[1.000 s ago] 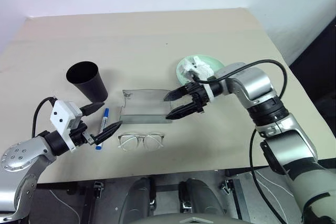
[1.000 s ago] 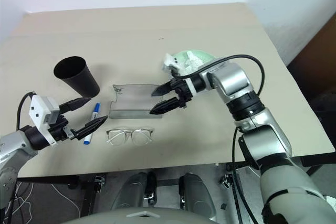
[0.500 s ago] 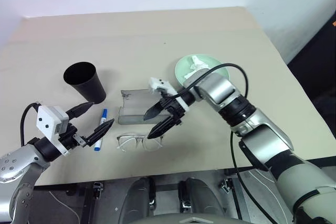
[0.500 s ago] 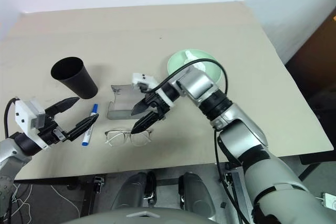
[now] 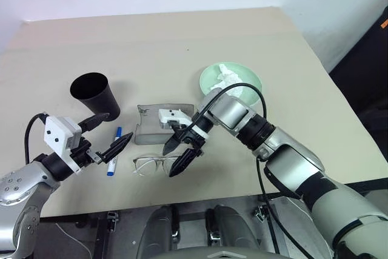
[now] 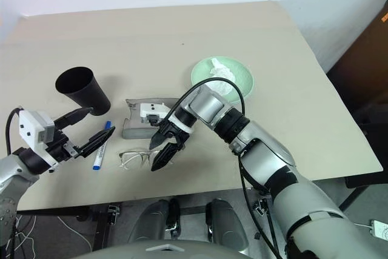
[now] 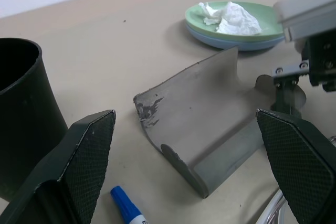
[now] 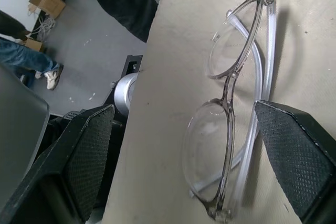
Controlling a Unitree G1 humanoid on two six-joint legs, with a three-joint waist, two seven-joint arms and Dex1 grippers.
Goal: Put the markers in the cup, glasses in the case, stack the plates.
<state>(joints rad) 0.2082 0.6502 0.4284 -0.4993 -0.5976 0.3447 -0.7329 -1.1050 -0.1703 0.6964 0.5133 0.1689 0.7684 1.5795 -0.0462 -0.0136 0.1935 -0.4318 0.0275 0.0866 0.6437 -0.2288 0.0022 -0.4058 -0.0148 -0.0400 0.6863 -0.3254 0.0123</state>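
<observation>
Right gripper [image 5: 179,159] spread wide, poised just over the near end of the glasses [image 5: 159,164], long axis running across the table toward the left gripper [image 5: 110,135], likewise spread and farther off. Seen from the right wrist: glasses [image 8: 239,124] folded, lying lengthwise between the open fingers [image 8: 86,150], untouched.

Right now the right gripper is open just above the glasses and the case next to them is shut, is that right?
Not quite. The right gripper is open over the glasses, but the case stands open, lid raised, as the left wrist view shows.
</observation>
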